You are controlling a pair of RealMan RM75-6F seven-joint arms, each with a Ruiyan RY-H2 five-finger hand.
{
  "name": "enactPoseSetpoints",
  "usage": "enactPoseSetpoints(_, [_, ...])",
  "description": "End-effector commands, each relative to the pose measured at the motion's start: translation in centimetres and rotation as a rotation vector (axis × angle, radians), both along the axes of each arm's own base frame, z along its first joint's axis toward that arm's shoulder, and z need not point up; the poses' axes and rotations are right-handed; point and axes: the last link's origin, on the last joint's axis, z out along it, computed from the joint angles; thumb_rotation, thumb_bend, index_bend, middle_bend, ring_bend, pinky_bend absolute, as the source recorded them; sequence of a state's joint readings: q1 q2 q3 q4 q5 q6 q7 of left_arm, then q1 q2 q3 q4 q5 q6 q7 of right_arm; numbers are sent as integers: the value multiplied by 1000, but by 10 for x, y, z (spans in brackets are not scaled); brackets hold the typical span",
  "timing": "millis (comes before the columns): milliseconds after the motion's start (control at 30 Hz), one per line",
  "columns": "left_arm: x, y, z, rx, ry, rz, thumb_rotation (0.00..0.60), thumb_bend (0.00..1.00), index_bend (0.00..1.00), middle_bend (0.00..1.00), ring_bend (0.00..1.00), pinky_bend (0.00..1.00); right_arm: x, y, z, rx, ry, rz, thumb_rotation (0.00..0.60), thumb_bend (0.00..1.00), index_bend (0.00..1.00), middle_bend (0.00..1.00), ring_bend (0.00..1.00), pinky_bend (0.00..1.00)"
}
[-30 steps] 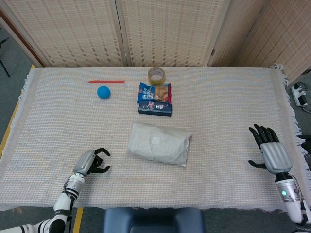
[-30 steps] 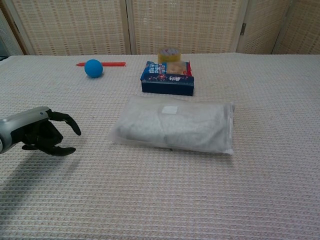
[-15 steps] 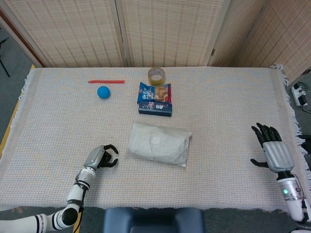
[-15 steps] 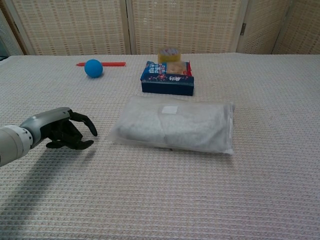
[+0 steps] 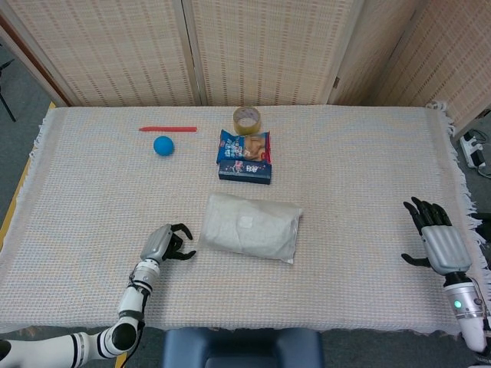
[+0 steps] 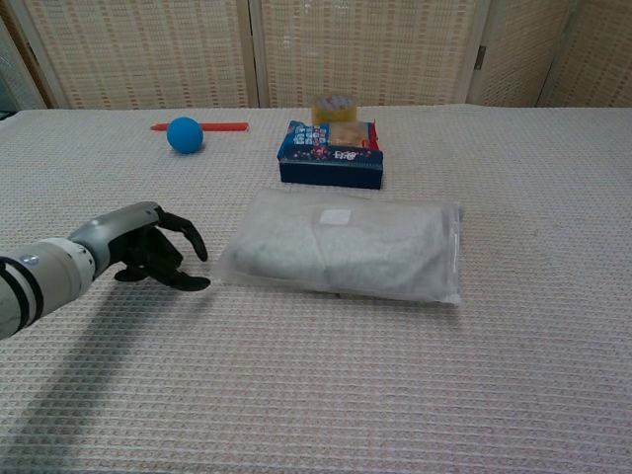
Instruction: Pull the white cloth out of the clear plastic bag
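The clear plastic bag lies flat in the middle of the table with the folded white cloth sealed inside it. My left hand hovers just left of the bag's left end, fingers curved and apart, holding nothing and a short gap away from the plastic. My right hand is far off at the table's right edge, fingers spread and empty; the chest view does not show it.
Behind the bag lies a blue snack packet with a tape roll beyond it. A blue ball and a red pen sit at the back left. A woven cloth covers the table.
My left hand has moved right across the table toward the bag's left end. My right hand has drifted slightly right. The bag has not moved.
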State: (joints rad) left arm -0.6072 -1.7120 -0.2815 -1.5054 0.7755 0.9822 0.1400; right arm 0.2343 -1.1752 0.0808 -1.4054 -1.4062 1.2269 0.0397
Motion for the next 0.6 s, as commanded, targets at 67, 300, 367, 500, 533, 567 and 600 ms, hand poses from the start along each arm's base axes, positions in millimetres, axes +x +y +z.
enactPoseSetpoints(67, [1, 2, 1, 2, -13, 4, 600, 297, 607, 1000, 1000, 1000, -1, 0, 0, -3, 1, -3, 600, 68, 0, 0, 0, 0])
enactPoseSetpoints(300, [7, 0, -1, -15, -21, -1, 600, 339, 627, 1000, 1000, 1000, -1, -1, -1, -7, 5, 1, 600, 67, 0, 0, 0, 0])
enactPoseSetpoints(367, [9, 1, -1, -16, -21, 0, 600, 338, 625, 1000, 1000, 1000, -1, 0, -1, -9, 4, 2, 600, 68, 0, 0, 0, 0])
enactPoseSetpoints(500, [12, 1, -3, -25, -20, -1, 600, 332, 613, 1000, 1000, 1000, -1, 0, 0, -12, 6, 3, 600, 67, 0, 0, 0, 0])
enactPoseSetpoints(533, [12, 1, -3, -26, -19, -2, 600, 325, 607, 1000, 1000, 1000, -1, 0, 0, -12, 5, 2, 600, 67, 0, 0, 0, 0])
enactPoseSetpoints(567, [13, 1, -4, -26, -20, -2, 600, 310, 601, 1000, 1000, 1000, -1, 0, 1, -13, 6, 2, 600, 67, 0, 0, 0, 0])
enactPoseSetpoints(600, [13, 1, -4, -27, -19, -2, 600, 292, 596, 1000, 1000, 1000, -1, 0, 1, -13, 6, 2, 600, 68, 0, 0, 0, 0])
